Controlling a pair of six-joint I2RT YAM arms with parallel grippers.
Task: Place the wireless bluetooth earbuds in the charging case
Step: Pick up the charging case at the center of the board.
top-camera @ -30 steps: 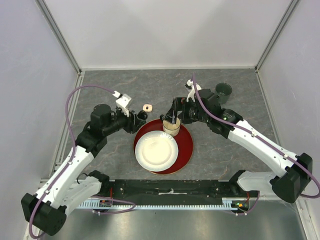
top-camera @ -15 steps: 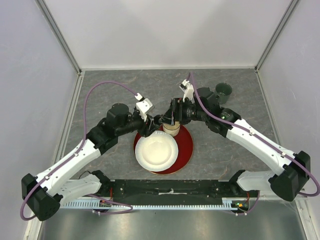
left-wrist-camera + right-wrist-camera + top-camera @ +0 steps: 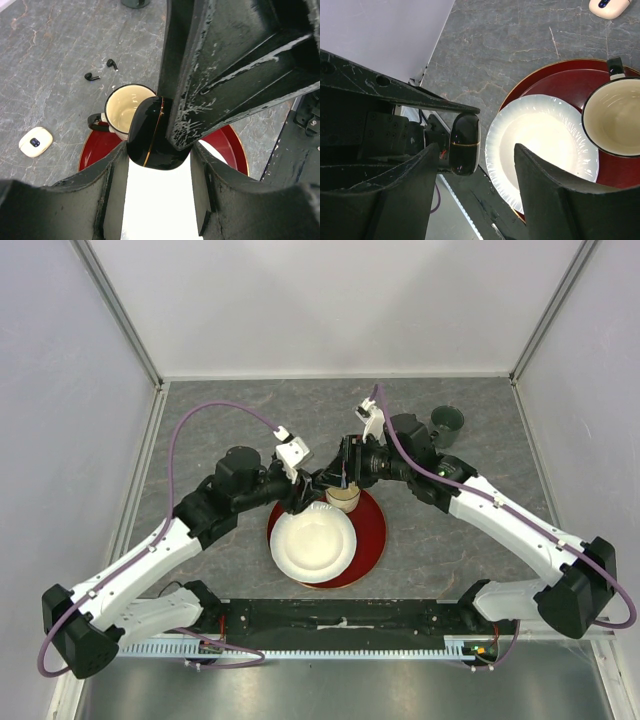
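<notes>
My left gripper [image 3: 159,150] is shut on a glossy black charging case [image 3: 156,134] with a thin gold seam, held at the fingertips above the tray. My right gripper [image 3: 475,150] is open, with its jaws on either side of the same black case [image 3: 465,142] and a gap on the plate side. In the top view both grippers meet, the left [image 3: 312,483] and the right [image 3: 335,478], beside the cup. Two black earbuds [image 3: 91,76] [image 3: 112,63] lie on the grey table beyond the cup. The white earbuds are out of view.
A cream cup [image 3: 343,497] and a white plate [image 3: 312,543] sit on a round red tray [image 3: 372,530]. A small white case [image 3: 35,141] lies on the table behind the tray. A dark cup [image 3: 446,421] stands at the back right.
My left arm has swung right with the black case, from beside the tray to the cup. My right gripper has shifted slightly left and now straddles the case.
</notes>
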